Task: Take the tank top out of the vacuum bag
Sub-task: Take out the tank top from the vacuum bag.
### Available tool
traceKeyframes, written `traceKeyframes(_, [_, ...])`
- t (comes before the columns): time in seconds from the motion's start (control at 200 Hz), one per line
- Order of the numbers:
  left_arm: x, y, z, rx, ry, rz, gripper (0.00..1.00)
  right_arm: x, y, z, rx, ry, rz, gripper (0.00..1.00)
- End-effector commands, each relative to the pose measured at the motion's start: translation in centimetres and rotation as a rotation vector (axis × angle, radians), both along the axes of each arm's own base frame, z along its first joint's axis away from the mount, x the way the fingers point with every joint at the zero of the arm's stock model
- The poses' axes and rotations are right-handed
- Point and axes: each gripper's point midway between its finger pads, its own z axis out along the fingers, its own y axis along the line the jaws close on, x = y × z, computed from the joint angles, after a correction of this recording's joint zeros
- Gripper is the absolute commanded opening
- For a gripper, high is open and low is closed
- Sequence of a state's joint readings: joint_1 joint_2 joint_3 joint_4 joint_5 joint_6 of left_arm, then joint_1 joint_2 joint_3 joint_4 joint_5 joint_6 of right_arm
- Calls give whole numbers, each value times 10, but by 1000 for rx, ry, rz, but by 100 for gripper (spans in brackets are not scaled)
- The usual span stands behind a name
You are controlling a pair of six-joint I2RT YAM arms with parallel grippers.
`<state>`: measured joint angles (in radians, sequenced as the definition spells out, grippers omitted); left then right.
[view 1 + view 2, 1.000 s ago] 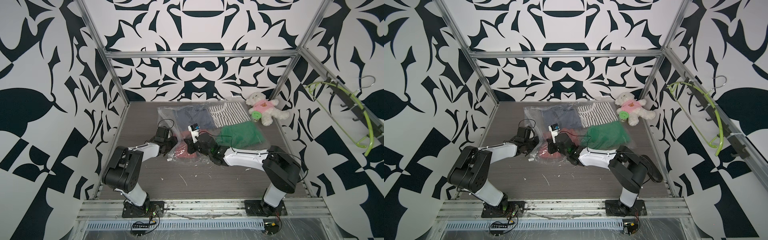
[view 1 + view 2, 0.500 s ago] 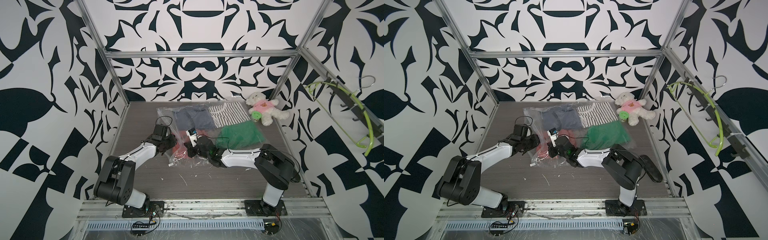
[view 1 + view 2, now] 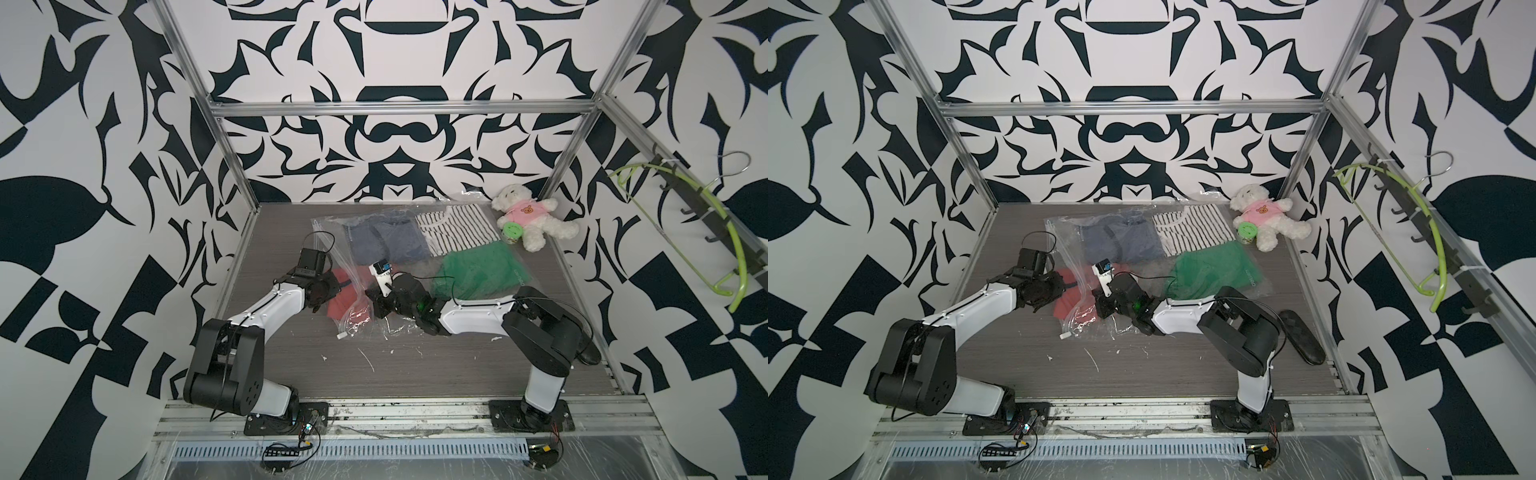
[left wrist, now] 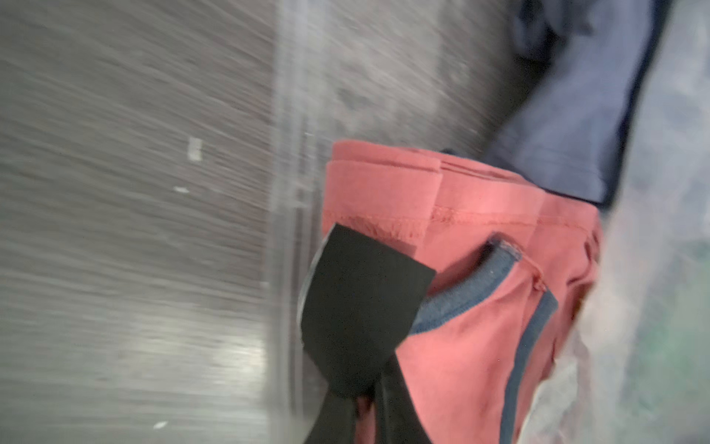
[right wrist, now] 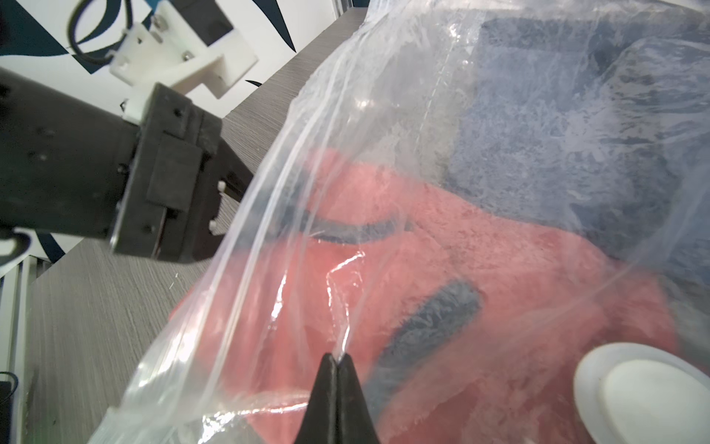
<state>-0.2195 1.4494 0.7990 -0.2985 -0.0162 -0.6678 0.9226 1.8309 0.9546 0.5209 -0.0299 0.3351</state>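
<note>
We anchor the vacuum bag [image 5: 384, 115] by a fold of film in the pressed-together right gripper [image 5: 337, 361] while the left gripper [image 3: 326, 291], clamped on the coral tank top [image 4: 461, 346] partly outside the bag's mouth, should pull low and straight away from the bag.

Coral tank top [image 3: 337, 306], blue trim, bunched at open mouth of clear crinkled vacuum bag [image 3: 328, 236].
</note>
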Motion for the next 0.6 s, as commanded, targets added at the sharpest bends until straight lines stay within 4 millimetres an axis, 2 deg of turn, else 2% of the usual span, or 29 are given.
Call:
traceKeyframes(0.0, [-11, 31, -14, 98, 94, 54, 0, 8, -2, 8, -12, -28, -22, 0])
traceKeyframes(0.15, [-15, 66, -9, 221, 140, 116, 0, 11, -6, 9, -32, -38, -41, 0])
traceKeyframes(0.355, [-22, 117, -8, 295, 177, 245, 0, 13, -9, 10, -42, -53, -57, 0])
traceKeyframes(0.595, [-21, 149, -14, 413, 231, 310, 0, 19, -19, 16, -58, -85, -108, 0])
